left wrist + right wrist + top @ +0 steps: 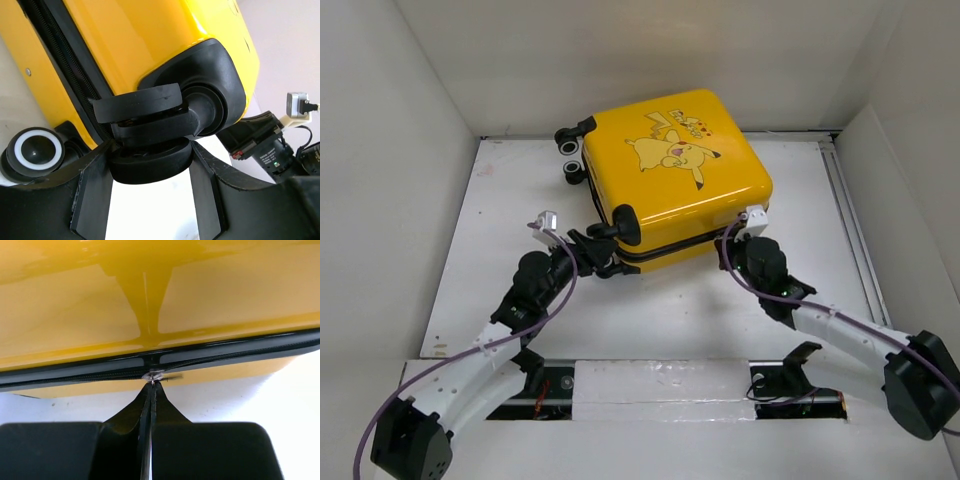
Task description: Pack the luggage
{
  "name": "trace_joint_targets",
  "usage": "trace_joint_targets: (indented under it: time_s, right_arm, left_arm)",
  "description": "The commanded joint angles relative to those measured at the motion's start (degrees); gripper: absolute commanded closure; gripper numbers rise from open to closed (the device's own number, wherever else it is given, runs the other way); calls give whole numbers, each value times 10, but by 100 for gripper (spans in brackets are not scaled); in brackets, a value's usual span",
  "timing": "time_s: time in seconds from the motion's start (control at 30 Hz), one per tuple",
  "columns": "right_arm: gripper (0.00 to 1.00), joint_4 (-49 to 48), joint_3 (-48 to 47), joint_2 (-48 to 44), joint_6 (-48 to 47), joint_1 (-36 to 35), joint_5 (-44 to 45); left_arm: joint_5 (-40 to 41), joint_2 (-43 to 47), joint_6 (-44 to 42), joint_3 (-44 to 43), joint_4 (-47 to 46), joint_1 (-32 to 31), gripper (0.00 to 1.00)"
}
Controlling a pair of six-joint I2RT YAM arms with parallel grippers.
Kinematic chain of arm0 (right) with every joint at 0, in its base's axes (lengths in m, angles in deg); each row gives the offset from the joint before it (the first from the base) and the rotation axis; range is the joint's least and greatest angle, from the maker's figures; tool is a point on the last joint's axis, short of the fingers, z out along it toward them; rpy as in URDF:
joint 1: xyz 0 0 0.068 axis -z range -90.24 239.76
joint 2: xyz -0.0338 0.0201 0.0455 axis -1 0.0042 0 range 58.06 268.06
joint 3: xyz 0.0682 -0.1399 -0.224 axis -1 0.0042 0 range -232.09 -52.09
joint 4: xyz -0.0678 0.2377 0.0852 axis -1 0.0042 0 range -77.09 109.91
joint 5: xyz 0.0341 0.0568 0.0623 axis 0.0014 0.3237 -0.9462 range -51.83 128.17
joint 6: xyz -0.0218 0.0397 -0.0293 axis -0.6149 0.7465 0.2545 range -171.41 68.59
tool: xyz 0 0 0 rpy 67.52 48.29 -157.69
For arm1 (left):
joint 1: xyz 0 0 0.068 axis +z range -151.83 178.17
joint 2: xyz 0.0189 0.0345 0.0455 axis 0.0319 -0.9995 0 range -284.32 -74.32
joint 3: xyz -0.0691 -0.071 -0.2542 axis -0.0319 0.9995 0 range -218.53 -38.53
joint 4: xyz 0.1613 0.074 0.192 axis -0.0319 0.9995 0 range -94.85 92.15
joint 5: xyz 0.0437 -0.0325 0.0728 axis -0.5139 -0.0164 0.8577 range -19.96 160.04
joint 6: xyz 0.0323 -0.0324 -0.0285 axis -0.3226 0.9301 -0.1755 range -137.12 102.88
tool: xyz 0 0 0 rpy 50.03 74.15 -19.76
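Closed luggage [670, 170] flat on table [650, 320]. Brace: left gripper [152, 155] clamped on corner wheel [150, 167], likely stopping case sliding. Drive: right gripper [151, 390] pinched together on zipper pull [152, 375] at seam, ready to run zipper.

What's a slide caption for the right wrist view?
Right gripper pinching the zipper pull on the yellow luggage, shell halves closed.
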Motion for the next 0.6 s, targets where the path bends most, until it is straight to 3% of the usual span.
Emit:
trace_joint_targets:
  time_s: [0.0,0.13,0.27,0.4,0.57]
  right_arm:
    - [100,-37,-14,6,-1,-44,-36]
    - [100,-63,-77,76,4,-207,-46]
    - [100,-69,-184,174,-12,-298,-98]
    - [100,-106,-222,269,-25,-333,-143]
    - [100,-139,-225,319,-25,-333,-124]
  left_arm:
    - [-40,-5,0,-39,-123,2,100]
    - [-65,-31,5,-39,-141,2,100]
    - [-84,-37,10,-54,-149,-4,100]
    - [-113,-37,16,-68,-149,-4,100]
    - [-134,-37,30,-73,-154,-20,100]
